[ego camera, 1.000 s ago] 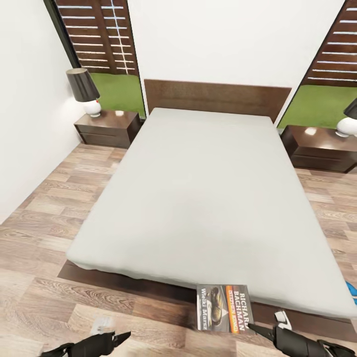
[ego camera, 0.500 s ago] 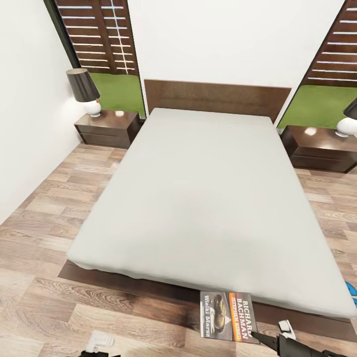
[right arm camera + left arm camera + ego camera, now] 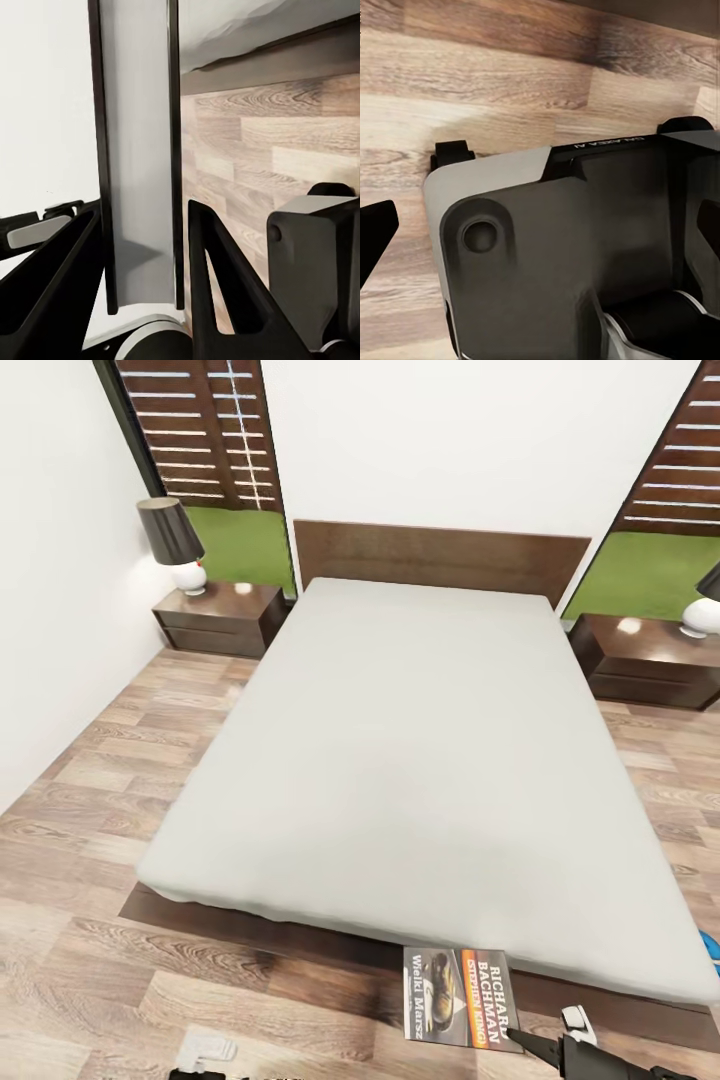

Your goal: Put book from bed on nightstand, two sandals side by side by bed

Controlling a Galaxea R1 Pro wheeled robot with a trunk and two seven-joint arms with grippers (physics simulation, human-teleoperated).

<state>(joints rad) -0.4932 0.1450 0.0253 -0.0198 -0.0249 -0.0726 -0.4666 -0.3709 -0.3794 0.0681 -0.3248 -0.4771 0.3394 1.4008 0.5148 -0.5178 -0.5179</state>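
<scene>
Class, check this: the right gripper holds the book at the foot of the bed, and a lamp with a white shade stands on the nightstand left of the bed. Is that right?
One detail is wrong. In the head view the lamp on the nightstand has a dark shade; only its base is white. The right gripper does hold the book at the foot of the bed; the right wrist view shows the book between its fingers.

One bed (image 3: 420,760), one book (image 3: 458,1010), two nightstands (image 3: 218,618) (image 3: 650,658) — each bearing a lamp (image 3: 175,545) (image 3: 702,605). Two windows (image 3: 205,450) (image 3: 665,480). Perhaps one blue sandal (image 3: 712,950) — barely visible.
</scene>
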